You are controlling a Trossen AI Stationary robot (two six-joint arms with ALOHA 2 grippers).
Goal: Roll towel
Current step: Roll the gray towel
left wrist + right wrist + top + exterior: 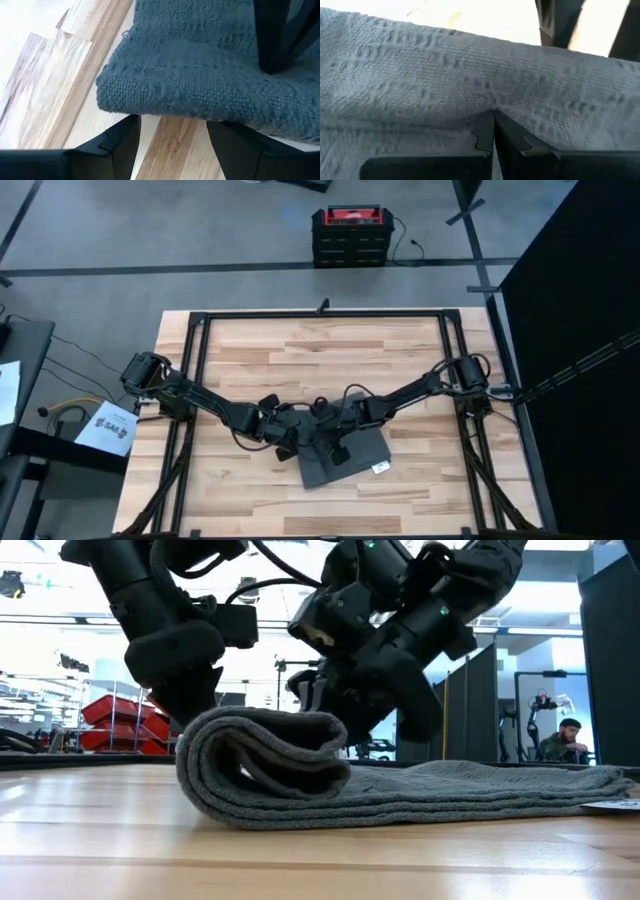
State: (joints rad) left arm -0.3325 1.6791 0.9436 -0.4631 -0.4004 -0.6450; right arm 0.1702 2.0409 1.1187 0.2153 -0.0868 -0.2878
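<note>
Low view: towel (300, 780) on desk (120, 850), near edge rolled over. Left hand (170, 135) released at the roll's end; right hand (494, 131) clenched on towel fold.

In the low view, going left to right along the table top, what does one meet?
Bare pale wooden table → rolled end of the dark grey woven towel → the towel's flat, unrolled stretch → small white tag at the picture's right edge.
</note>
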